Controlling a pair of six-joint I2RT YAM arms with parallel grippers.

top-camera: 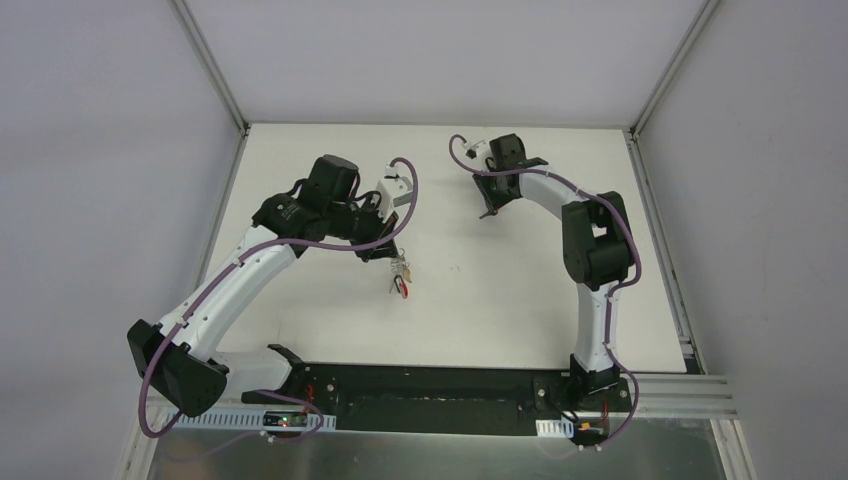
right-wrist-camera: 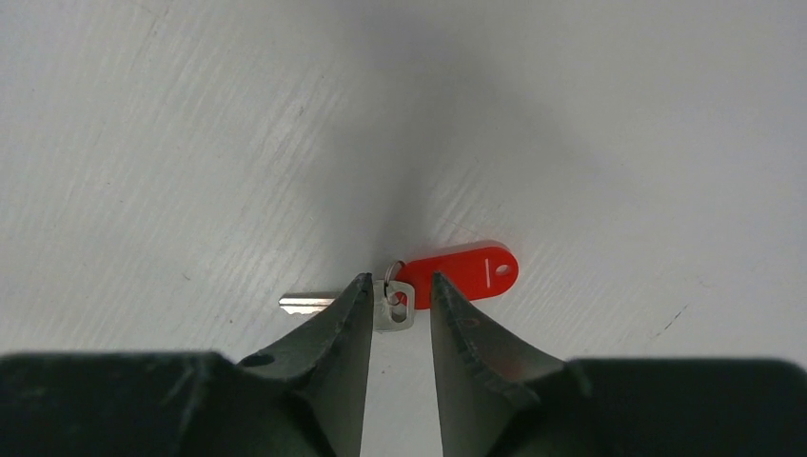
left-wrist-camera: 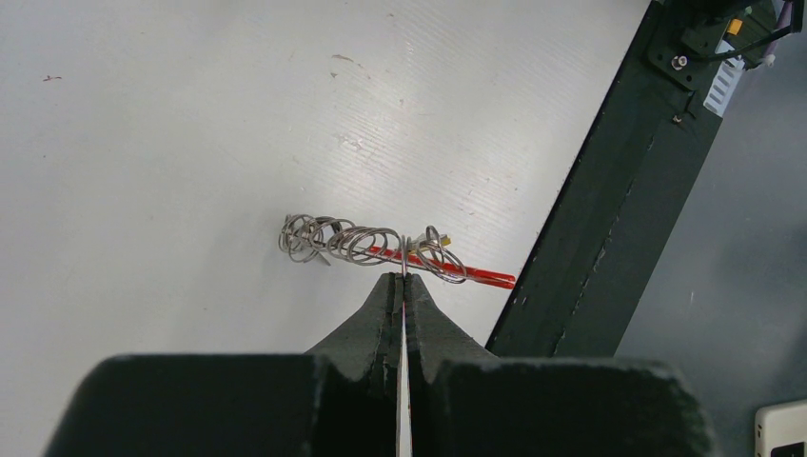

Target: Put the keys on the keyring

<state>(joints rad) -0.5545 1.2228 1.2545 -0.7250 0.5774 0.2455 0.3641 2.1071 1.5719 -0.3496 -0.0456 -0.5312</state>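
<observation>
A white table point(top-camera: 480, 320) is sitting boxed in by plain pale grey walls point(top-camera: 100, 150) on the left, right and far sides, silver frame posts point(top-camera: 208, 60) are slanting up from its far corners, a black plate point(top-camera: 430, 398) is lying along its near edge, and soft, even light is washing over everything.

No words, brand names, numbers or signs can be read in any view. The closest thing to a marking is a short thin white line on the red oblong plastic key tag point(right-wrist-camera: 457, 271), running across it beside its small round hole; it forms no letter. The white slotted strip point(left-wrist-camera: 725, 86) beside the black metal base rail point(left-wrist-camera: 590, 219) shows only dark slots, no print.
</observation>
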